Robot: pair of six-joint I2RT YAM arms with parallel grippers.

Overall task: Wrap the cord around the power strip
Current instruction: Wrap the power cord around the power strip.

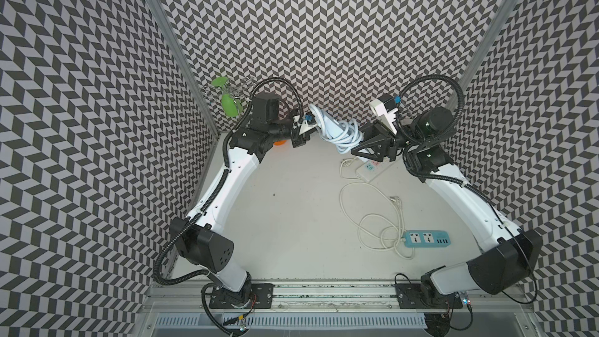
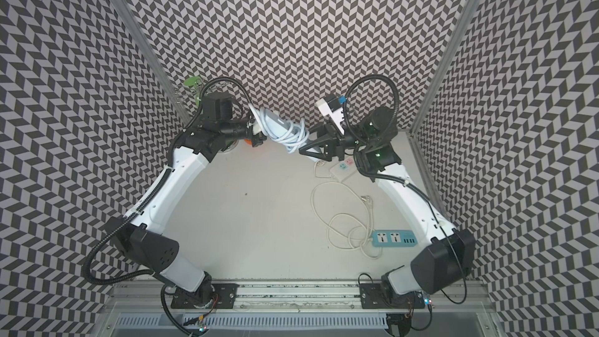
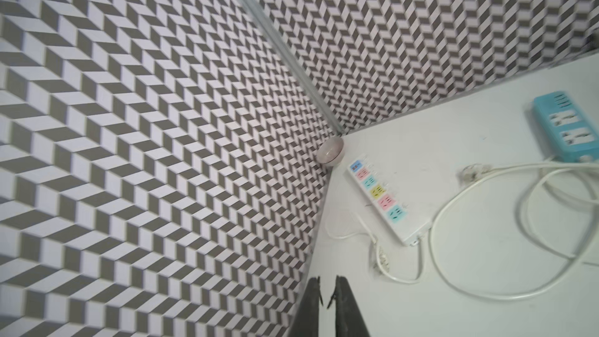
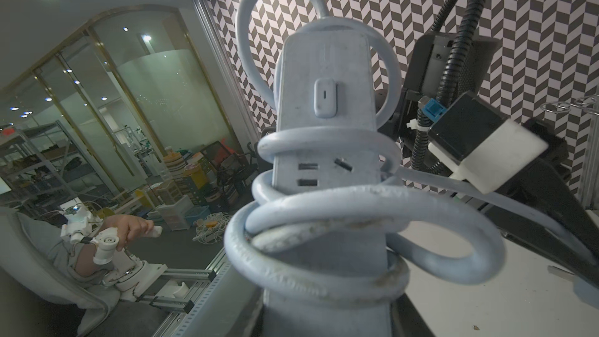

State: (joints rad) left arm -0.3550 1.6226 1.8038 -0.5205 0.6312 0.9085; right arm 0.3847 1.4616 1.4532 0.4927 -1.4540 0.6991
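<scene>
the power strip (image 4: 324, 92) is a slim, flat-faced bar of pale blue-grey plastic. it is matte and a little scuffed, with rounded corners, a small oblong switch and narrow slot sockets. the cord (image 4: 356, 209) is thick, round and rubbery in the same pale tone, its skin scraped and grimy in places. it loops around the bar in several loose, uneven turns, and one big loop arches over the bar's far end. the bar is up in the air at the back of the table (image 1: 291, 222), slanting between my two wrists above the smooth grey-white top.

my right gripper (image 1: 356, 151) is clamped on the bar's near end, though in the right wrist view the coils and the bar itself hide my fingers. one strand of cord runs off and is cut by the frame edge, so i cannot find the plug. whether my left gripper (image 3: 328, 290) touches the bar i cannot tell. in the left wrist view its dark fingers are nearly together, with nothing between them.

my left arm (image 1: 227, 183) and right arm (image 1: 460, 202) both reach to the back, elbows spread wide, wrists turned in toward each other. under my right wrist lies the wide white strip (image 3: 382, 196) with pastel sockets, partly covered in both top views. the teal strip (image 1: 428, 238) lies nearer my base.
</scene>
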